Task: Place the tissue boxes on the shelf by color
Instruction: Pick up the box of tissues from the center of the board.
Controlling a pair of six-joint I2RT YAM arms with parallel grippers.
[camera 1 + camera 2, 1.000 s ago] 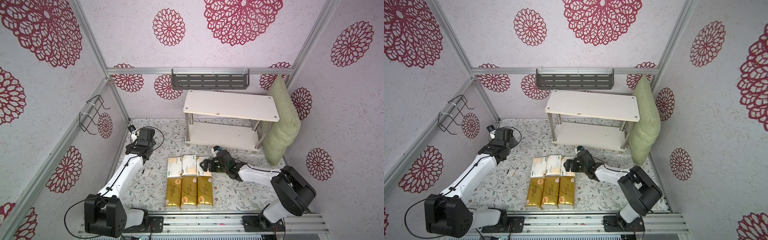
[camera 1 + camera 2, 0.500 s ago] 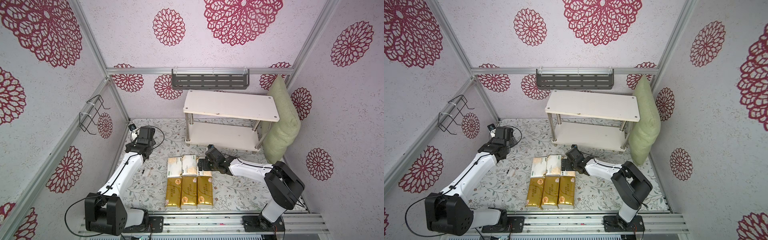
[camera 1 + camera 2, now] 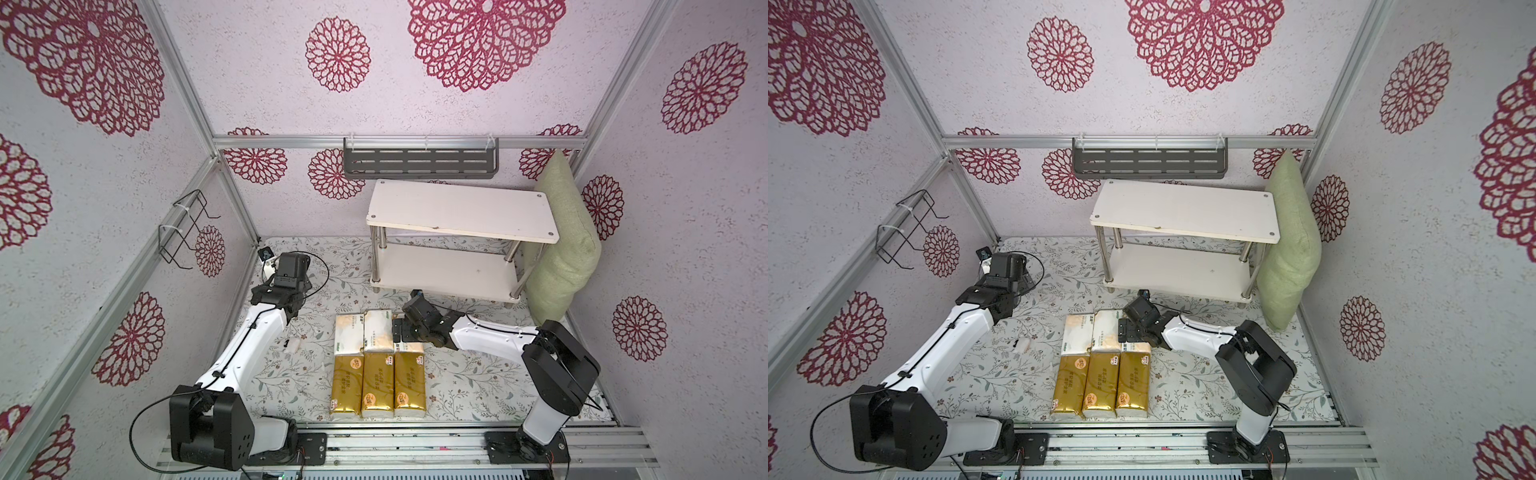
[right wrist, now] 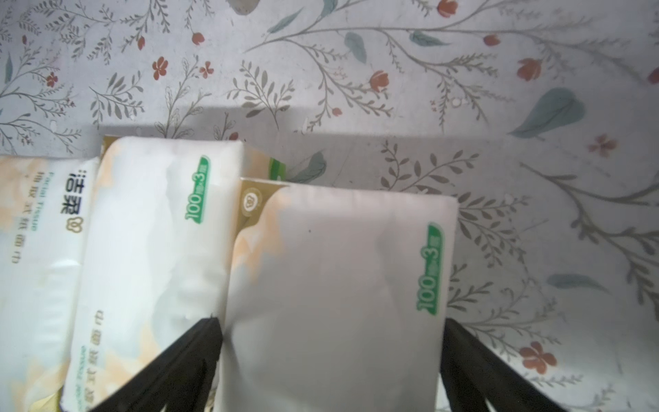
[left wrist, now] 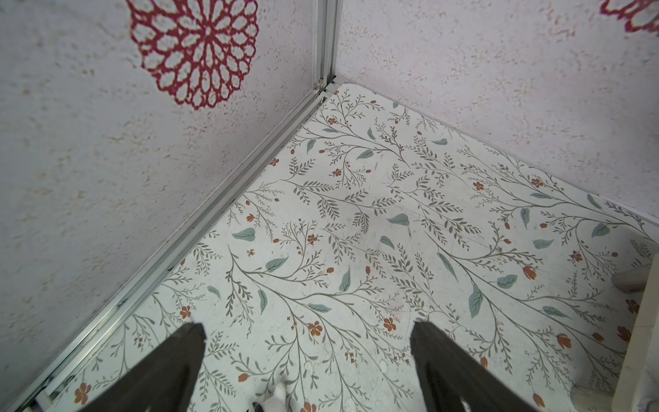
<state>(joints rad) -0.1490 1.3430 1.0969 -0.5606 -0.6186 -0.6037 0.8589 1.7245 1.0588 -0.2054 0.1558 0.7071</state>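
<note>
White tissue pack (image 4: 331, 271) just in front of the shelf (image 3: 457, 208) sits between the right fingers (image 4: 178, 367), spread wide for a grab, no squeeze yet. The left fingers (image 5: 167, 374) gape empty, well off the shelf.

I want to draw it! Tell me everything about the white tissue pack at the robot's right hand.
The white tissue pack is a soft brick in shiny wrap, white with pale orange patches, a gold corner and a green label. It lies on the flowered table, beside another white pack. The right hand is open, one finger at each long side; whether they touch it cannot be told.
</note>
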